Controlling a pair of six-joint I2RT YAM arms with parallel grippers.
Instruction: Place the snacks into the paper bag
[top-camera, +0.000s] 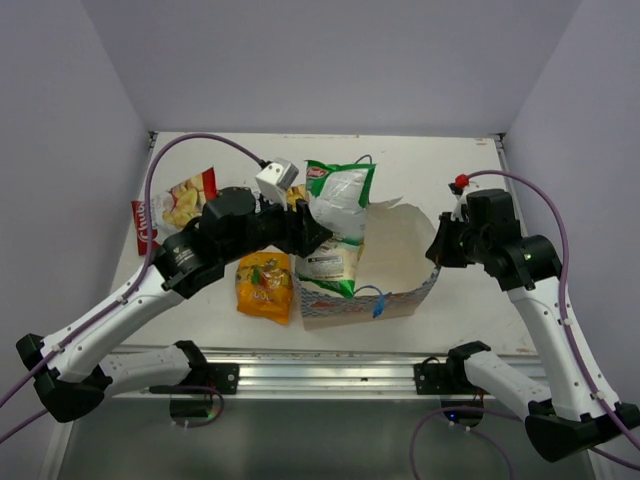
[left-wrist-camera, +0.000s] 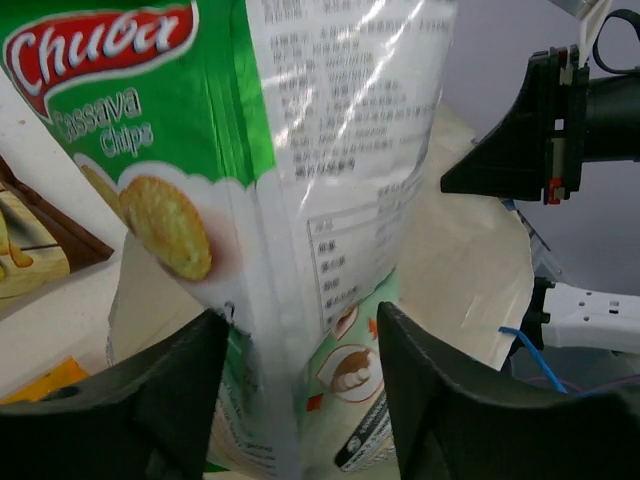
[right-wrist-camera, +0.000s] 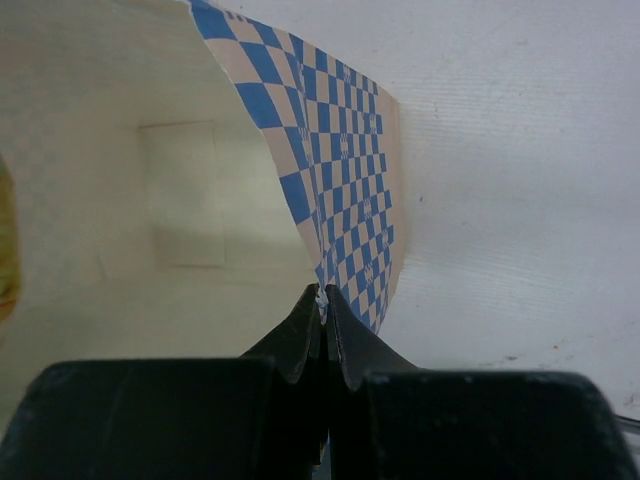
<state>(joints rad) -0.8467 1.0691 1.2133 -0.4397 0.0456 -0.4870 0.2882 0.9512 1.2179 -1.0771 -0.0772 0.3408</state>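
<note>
Notes, near to far.

Nearest me, left of centre on the desk (top-camera: 470, 318): a small orange-yellow crinkly packet (top-camera: 264, 286), lying flat just beside the bag's left end and not in it.

Next: the wide paper bag with white lining, blue-and-red patterned outside and thin blue cord handles (top-camera: 402, 250), mouth up. My right pincer (right-wrist-camera: 323, 300) is pressed together on the bag's right rim, with the paper nipped between the tips. I read this as keeping the mouth wide and the bag steady for loading. The lining at that end is bare, with nothing on the bottom there.

Left pincer (left-wrist-camera: 303, 335): fingers spread, one on either side of the green-white "Chuba" cassava chip packet (top-camera: 338, 212). As far as I can judge they flank it rather than squeeze it. The packet stands upright, lower end down inside the bag's left end, top rising well above the rim. Judgement: this is the release step; the packet is partly in and not settled.

Far left: a red "Chuba" packet (top-camera: 172, 205) lies flat on the desk, well apart from the bag. In the left wrist view a brown-edged packet corner (left-wrist-camera: 35, 235) shows just beyond the green one; it too is outside the bag.
</note>
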